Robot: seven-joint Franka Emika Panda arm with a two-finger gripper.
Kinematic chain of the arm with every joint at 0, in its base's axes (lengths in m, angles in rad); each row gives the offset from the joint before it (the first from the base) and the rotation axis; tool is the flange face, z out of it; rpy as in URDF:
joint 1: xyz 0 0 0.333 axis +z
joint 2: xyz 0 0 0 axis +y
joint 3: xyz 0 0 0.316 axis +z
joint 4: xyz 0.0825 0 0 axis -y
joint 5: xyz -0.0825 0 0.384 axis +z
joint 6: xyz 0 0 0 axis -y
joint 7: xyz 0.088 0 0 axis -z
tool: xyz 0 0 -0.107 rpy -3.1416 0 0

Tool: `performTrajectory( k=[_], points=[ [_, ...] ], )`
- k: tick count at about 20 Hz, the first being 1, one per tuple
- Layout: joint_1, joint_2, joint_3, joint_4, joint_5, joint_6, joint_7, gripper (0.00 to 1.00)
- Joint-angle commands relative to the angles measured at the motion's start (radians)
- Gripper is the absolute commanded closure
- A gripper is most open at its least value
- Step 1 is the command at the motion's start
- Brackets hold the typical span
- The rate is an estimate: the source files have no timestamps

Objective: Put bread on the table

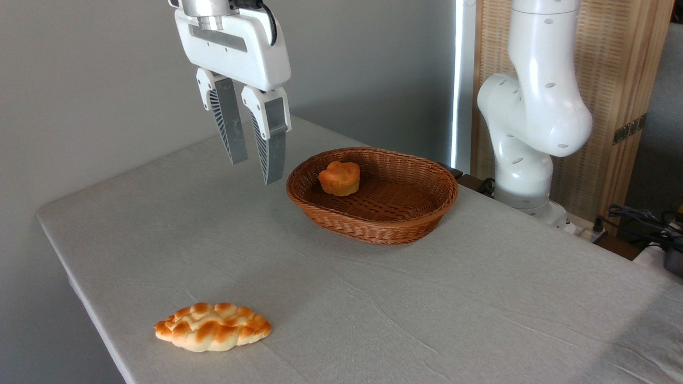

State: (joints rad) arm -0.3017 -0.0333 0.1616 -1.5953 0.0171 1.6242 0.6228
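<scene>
The bread [213, 334], a braided pale yellow loaf with golden-brown knobs, lies flat on the table [480, 320] near its front left edge. My gripper [257, 168] hangs high above the table's back left part, just left of the basket and far from the loaf. Its two grey fingers [272, 144] stand apart with nothing between them, so it is open.
A brown oval wicker basket [373, 194] stands at the back middle of the table, with a small round orange bun [339, 178] inside at its left end. The arm's white base [528, 133] rises at the back right. Cables [645, 218] lie at the far right.
</scene>
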Motion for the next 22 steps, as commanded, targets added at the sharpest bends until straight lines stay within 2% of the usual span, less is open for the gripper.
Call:
performTrajectory(
  k=[1, 8, 22],
  points=[
    [0.093, -0.004, -0.089, -0.002, 0.006, 0.006, -0.002, 0.00],
    [0.179, 0.007, -0.152, -0.015, 0.006, 0.003, -0.003, 0.00],
    [0.184, 0.015, -0.158, -0.017, 0.003, 0.000, -0.002, 0.00]
  ],
)
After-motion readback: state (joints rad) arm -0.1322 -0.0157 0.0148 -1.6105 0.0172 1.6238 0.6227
